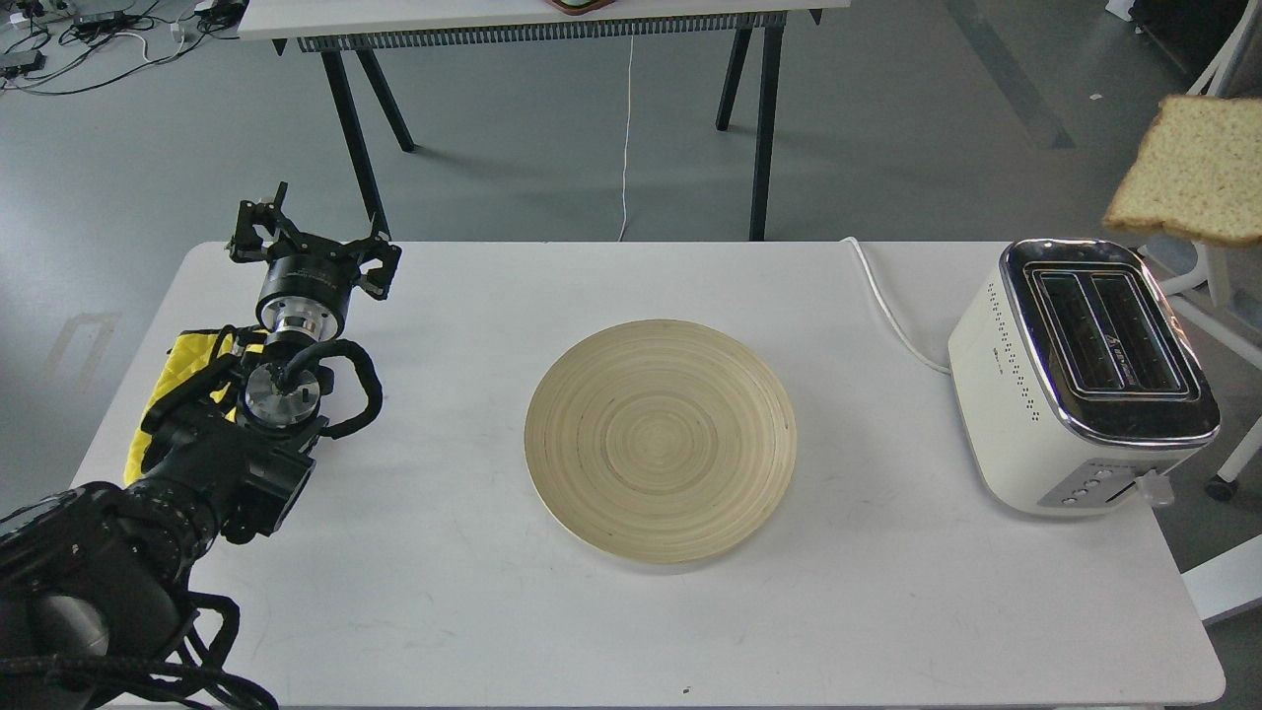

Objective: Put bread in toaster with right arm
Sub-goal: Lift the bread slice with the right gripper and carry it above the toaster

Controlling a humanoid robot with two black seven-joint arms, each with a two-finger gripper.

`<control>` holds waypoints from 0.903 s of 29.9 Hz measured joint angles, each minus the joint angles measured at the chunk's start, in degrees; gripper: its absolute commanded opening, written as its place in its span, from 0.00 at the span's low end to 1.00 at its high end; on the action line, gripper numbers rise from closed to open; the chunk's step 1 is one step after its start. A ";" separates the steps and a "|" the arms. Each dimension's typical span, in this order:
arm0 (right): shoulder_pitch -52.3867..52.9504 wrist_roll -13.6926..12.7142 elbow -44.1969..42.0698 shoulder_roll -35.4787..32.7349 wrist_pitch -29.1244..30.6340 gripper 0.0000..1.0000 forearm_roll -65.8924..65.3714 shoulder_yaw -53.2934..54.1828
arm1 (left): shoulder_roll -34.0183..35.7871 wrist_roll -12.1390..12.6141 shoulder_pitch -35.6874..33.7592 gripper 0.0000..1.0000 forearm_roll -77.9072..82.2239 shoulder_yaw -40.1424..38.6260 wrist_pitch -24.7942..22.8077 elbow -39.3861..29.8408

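The bread [1195, 168], a pale tan speckled slice with a thin brown crust, hangs in the air at the right edge of the head view, above and behind the toaster. Its right part is cut off by the frame edge. My right arm and its gripper are out of view past that edge. The cream-white toaster [1080, 380] stands on the table's right end, both chrome-rimmed slots empty. My left gripper [311, 247] rests over the table's back left corner, its fingers spread open and empty.
A round wooden plate [661, 439] lies at the table's middle. A yellow cloth [182, 370] lies under my left arm. The toaster's white cord [887, 311] runs off the back edge. A second table [532, 20] stands behind; a white chair [1227, 296] stands to the right.
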 measured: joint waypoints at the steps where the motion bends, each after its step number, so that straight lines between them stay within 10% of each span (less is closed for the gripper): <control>1: -0.05 -0.02 0.00 -0.51 0.51 0.00 -0.60 -0.10 | 0.00 0.00 0.00 1.00 0.00 0.00 0.00 -0.01; 16: -1.46 -7.22 -0.05 1.27 3.09 0.00 -9.08 -0.35 | 0.00 0.00 0.00 1.00 0.00 0.00 0.00 -0.02; 27: -1.48 -7.85 0.01 3.10 3.09 0.00 -9.90 -0.35 | 0.00 0.00 0.00 1.00 0.00 0.00 0.00 0.01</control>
